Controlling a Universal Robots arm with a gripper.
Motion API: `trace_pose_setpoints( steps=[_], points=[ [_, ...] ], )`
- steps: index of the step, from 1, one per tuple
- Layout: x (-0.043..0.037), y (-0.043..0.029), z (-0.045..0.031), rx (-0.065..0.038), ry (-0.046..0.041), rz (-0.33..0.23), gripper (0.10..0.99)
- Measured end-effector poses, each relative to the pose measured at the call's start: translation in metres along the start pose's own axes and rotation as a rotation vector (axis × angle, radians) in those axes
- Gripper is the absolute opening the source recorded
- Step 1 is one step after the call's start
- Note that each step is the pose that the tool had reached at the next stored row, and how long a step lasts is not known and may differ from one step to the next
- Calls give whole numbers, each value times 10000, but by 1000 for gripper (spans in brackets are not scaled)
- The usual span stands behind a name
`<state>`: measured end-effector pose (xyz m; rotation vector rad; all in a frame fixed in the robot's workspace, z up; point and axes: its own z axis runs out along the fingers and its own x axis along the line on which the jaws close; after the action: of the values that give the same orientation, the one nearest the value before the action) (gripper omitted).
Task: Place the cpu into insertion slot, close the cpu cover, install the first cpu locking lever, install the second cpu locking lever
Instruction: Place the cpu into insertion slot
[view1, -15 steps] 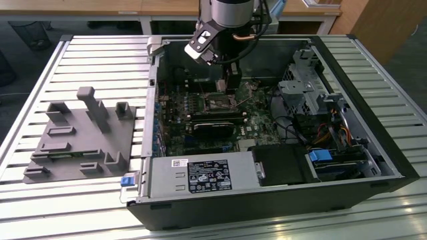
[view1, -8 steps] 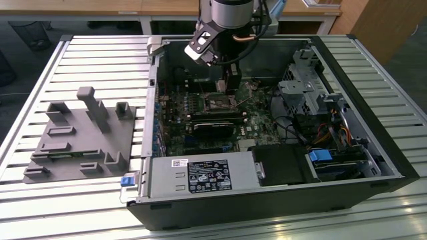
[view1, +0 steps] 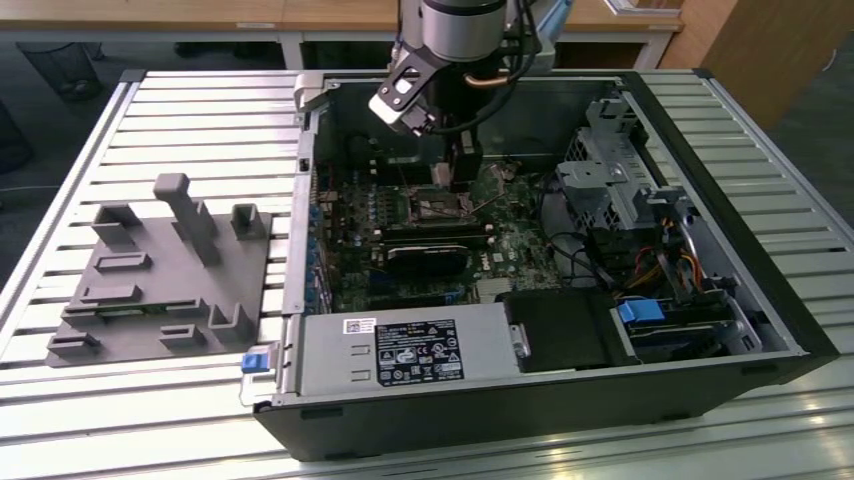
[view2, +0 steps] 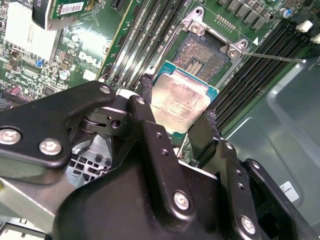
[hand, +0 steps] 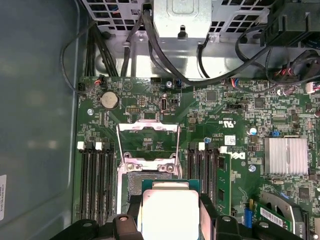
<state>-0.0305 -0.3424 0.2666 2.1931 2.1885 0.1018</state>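
The cpu is gripped by two opposite edges in the pincer, opened wide around it in the upper middle of the exterior view, so its underside is left free for the insertion slot lying just beyond. It is held flat, grey metal top upward; being square it has no long axis, and its edges appear roughly squared with the slot's. The cpu cover stands swung open, presumably to leave the slot clear.

One cpu, one insertion slot and one cpu cover.
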Motion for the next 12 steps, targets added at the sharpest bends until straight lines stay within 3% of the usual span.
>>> trace_pose_setpoints(
  steps=[6, 12],
  points=[
    [0, -5, 32, 0, -2, 26, 537],
    [8, -32, 112, 1, 4, -54, 537]
  ],
)
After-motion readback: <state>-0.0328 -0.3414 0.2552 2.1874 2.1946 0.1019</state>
